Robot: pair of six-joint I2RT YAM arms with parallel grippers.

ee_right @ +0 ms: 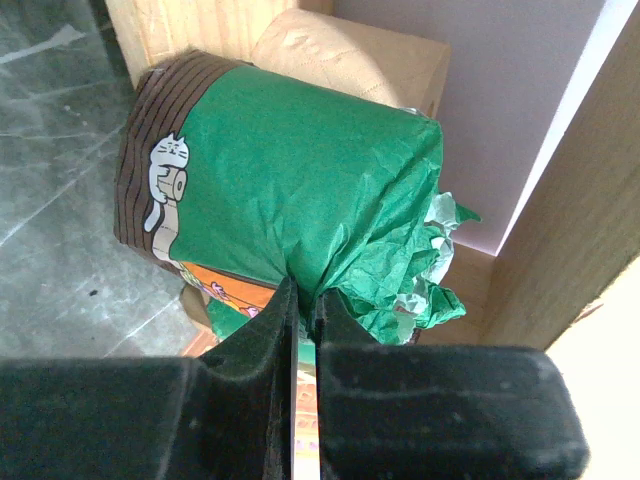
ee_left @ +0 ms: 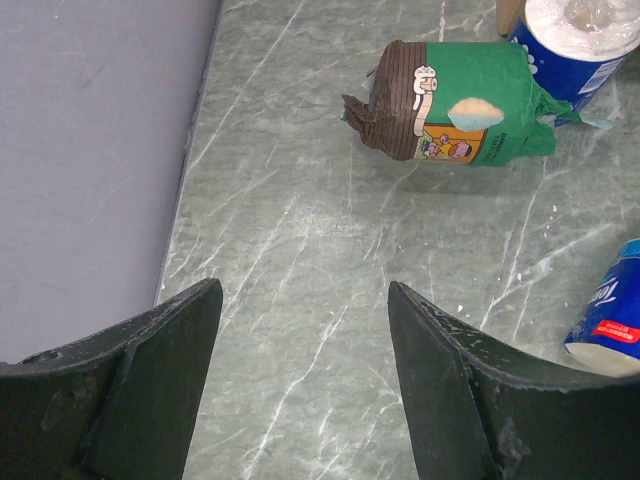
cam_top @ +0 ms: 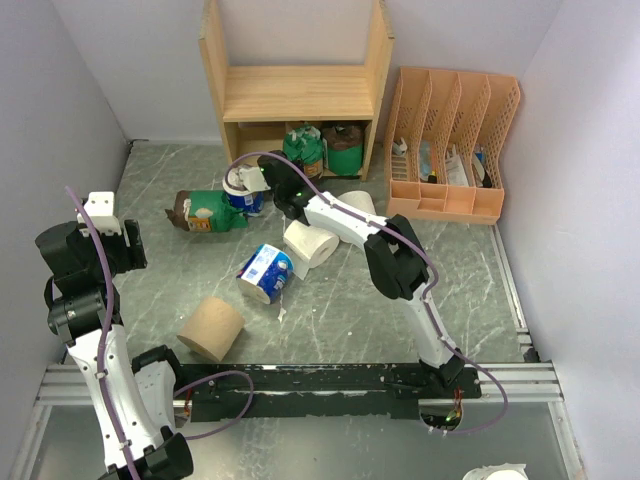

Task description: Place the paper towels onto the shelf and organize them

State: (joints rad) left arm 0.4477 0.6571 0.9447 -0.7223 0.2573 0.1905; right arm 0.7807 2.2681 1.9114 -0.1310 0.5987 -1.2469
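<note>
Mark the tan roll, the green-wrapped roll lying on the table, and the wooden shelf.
tan roll (cam_top: pixel 212 328), top view, its curved side
green-wrapped roll (ee_left: pixel 470 75), left wrist view, its green wrapper
wooden shelf (cam_top: pixel 298 92), top view, its upper board

Peach file organizer (cam_top: pixel 445 204) stands on marble table (cam_top: pixel 340 322)

No readable text (roll labels (ee_left: pixel 487 150) blurred)
</note>
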